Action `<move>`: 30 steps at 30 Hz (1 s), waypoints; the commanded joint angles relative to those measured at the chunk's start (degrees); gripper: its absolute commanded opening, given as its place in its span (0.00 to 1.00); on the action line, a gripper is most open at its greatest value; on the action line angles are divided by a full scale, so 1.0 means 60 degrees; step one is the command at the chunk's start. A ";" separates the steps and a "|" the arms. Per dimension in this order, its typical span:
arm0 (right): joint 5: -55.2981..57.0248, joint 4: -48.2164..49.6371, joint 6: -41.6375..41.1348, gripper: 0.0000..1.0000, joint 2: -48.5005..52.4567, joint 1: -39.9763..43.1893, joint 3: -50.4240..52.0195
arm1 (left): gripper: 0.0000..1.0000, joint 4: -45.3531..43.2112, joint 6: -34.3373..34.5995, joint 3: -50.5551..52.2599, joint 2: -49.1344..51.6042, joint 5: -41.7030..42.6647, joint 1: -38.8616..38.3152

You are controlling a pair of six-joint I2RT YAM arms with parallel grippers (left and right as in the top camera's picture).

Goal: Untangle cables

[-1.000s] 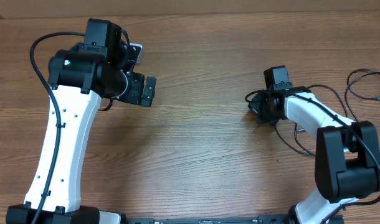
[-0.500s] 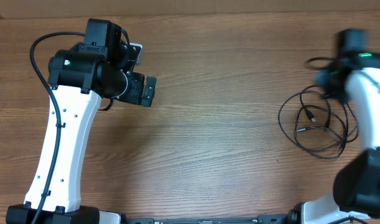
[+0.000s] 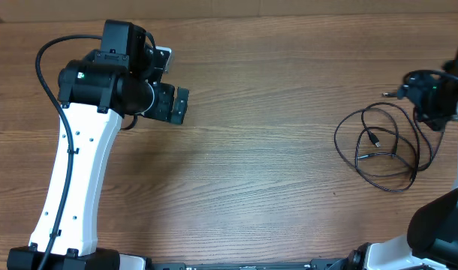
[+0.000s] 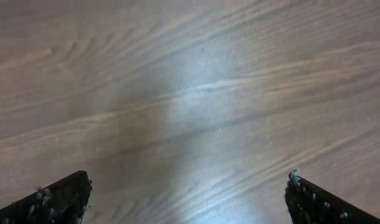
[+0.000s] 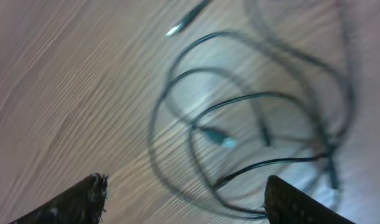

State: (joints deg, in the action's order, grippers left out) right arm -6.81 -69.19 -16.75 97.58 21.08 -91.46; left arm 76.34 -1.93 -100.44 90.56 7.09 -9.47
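Note:
The cables are thin black cords lying in loose overlapping loops on the wooden table at the right. One small plug end rests inside the loops. My right gripper hovers over the loops' upper right edge. In the right wrist view the cables look blurred, with a plug in the middle. The right gripper is open there and holds nothing. My left gripper is far off at the upper left. It stands open over bare wood.
Another thin plug tip sticks out left of the right gripper. The white left arm crosses the table's left side. The right arm's base fills the lower right corner. Wooden tabletop stretches between the arms.
My right arm swung from the table's middle to the far right, dragging the cables along. Its gripper has opened and let go of them. The left arm has barely moved.

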 commanded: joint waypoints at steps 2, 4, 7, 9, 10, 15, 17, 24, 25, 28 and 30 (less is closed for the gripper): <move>-0.1140 -0.0237 0.1432 0.86 -0.0029 -0.0936 -0.0044 | 1.00 -0.0747 -0.0033 0.0055 0.0051 0.0000 -0.0197; -0.1184 -0.0350 0.1807 0.97 -0.0029 -0.1432 -0.0044 | 1.00 -0.1166 -0.0033 0.0055 0.0051 -0.0044 -0.0302; -0.1082 -0.0586 0.2138 1.00 -0.0029 -0.2248 -0.0047 | 1.00 -0.1497 0.0510 0.0055 0.0146 -0.0674 -0.0474; -0.0539 -0.0852 0.2025 1.00 -0.0033 -0.2892 -0.0047 | 1.00 -0.0980 0.1719 0.0055 0.0302 -0.1373 -0.0506; -0.0346 -0.0962 0.1956 1.00 -0.0051 -0.3126 -0.0044 | 1.00 -0.0583 0.2222 0.0055 0.0379 -0.1537 -0.0506; 0.0127 -0.1359 0.1330 1.00 -0.0401 -0.3901 -0.0044 | 1.00 0.1574 0.3395 0.0058 0.0656 -0.1778 -0.0459; 0.0168 -0.1570 0.1260 1.00 -0.0703 -0.4109 -0.0044 | 1.00 0.2200 0.3399 0.0102 0.0648 -0.1752 -0.0459; 0.0648 -0.1457 0.0852 1.00 -0.2463 -0.4262 0.0758 | 0.99 0.3388 0.3410 0.0390 0.0142 -0.1752 -0.0495; 0.0809 -0.1319 0.0729 1.00 -0.2798 -0.4262 0.0994 | 0.99 0.3362 0.3461 0.0554 -0.0080 -0.1763 -0.0492; 0.0911 -0.0455 0.0495 1.00 -0.4630 -0.4262 0.2320 | 1.00 0.2371 0.3486 0.1632 -0.1457 -0.1945 -0.0495; 0.0918 -0.0044 0.0495 1.00 -0.5577 -0.4262 0.2954 | 1.00 0.1483 0.3621 0.2514 -0.2561 -0.2186 -0.0499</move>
State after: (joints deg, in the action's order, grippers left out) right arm -2.98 -71.50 -11.99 72.66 -4.27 -79.15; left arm 89.93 17.93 -91.88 86.28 -3.11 -12.36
